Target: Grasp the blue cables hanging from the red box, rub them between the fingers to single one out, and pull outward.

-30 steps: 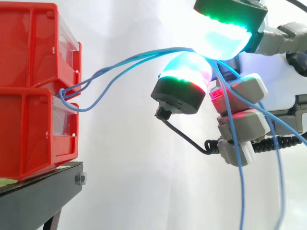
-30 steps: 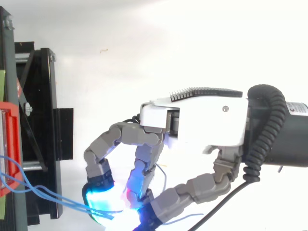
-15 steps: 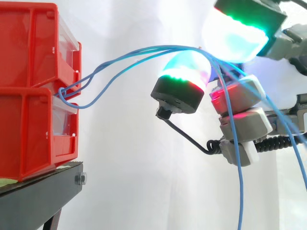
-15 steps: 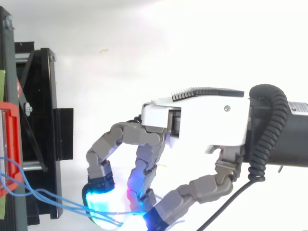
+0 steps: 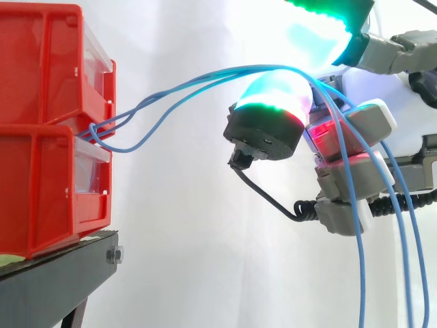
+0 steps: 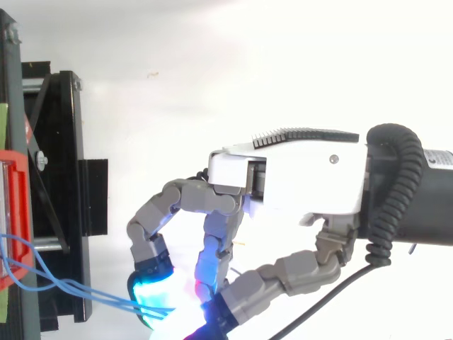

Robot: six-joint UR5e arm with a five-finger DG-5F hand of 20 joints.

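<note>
**White curtain behind, blue cables caught between the glowing pads**

White curtain [image 5: 184, 260] backs the whole scene. At the left of the side view, two red bins [image 5: 41, 130] sit stacked on a black stand [image 5: 54, 283].

In the top view the hand [image 6: 297, 177] reaches in from the right edge. Its pale palm housing sits right of centre, and its fingers bend down and leftward toward the lower edge of the frame. The fingers are curled, and their pads [image 5: 273, 102] meet in a pinch, glowing cyan and green with a red tinge.

The blue cables [image 5: 198, 78] come out at the front of the bins, where the upper bin meets the lower one, and loop once there. They then rise in a slack arc toward the upper centre of the side view. There they run over the lower pad and under the one above it, gripped between the two. Beyond the pinch they drop past the bent fingers and hang down at the lower right of the frame.
</note>
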